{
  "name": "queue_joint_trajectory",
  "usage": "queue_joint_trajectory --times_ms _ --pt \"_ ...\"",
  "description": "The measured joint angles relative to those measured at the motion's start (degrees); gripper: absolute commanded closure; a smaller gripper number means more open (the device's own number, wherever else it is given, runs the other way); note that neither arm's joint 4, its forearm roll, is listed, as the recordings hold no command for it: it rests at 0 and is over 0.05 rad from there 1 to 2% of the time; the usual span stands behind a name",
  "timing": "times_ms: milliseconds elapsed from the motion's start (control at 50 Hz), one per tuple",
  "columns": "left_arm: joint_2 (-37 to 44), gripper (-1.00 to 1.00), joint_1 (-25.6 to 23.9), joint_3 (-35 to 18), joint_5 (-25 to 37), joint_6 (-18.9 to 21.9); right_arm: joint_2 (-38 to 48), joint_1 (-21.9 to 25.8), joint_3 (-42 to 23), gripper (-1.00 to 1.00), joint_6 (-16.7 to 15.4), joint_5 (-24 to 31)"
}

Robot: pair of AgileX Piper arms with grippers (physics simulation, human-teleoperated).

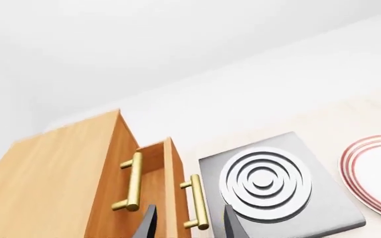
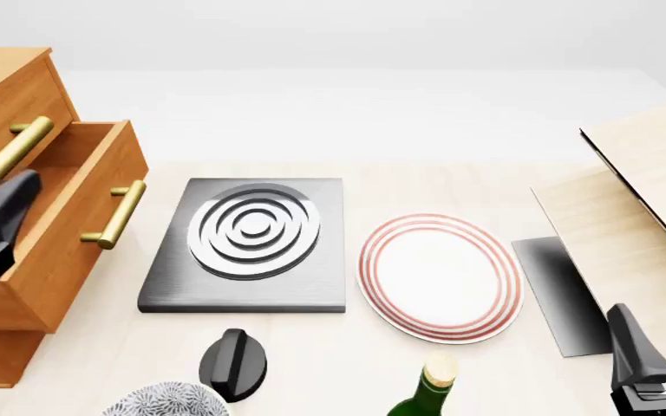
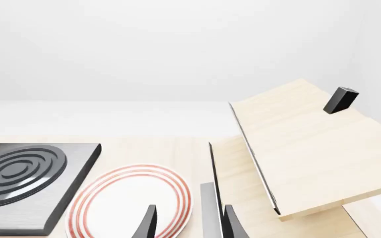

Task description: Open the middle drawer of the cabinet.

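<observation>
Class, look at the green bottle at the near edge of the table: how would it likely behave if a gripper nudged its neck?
The green bottle stands upright, so a push at its narrow neck would probably tip it. Glossy, glass-like, it may slip in a grip. Once down, it would likely roll, perhaps toward the red-rimmed plate.

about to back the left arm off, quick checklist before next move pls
1. middle drawer pulled out of the cabinet: ok, it stands well out.
2. left gripper jaws off the brass handle: ok, the handle is clear of the fingers.
3. Top drawer shut: ok.
4. Hob plate clear of the drawer front: ok, a gap shows.
5. right gripper idle: ok, jaws open to the right of the red-rimmed plate.
</observation>
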Motion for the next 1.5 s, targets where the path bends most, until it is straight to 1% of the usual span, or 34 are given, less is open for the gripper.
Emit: queue_joint_trajectory --times_ms 360,800,1040,1500 --pt "2.47 -1.00 2.93 0.72 -0.75 -3.47 0.00 0.00 0.00 -1.00 0.00 0.00" --pt "4.48 -1.00 6.45 1.13 -0.54 -5.97 0.00 0.00 0.00 -1.00 0.00 0.00" --pt "6.33 -1.00 6.84 1.36 -0.47 -7.49 0.00 0.00 0.00 -1.00 0.00 0.00" --pt "10.34 -1.00 7.23 0.62 2.28 -10.26 0.00 0.00 0.00 -1.00 0.00 0.00"
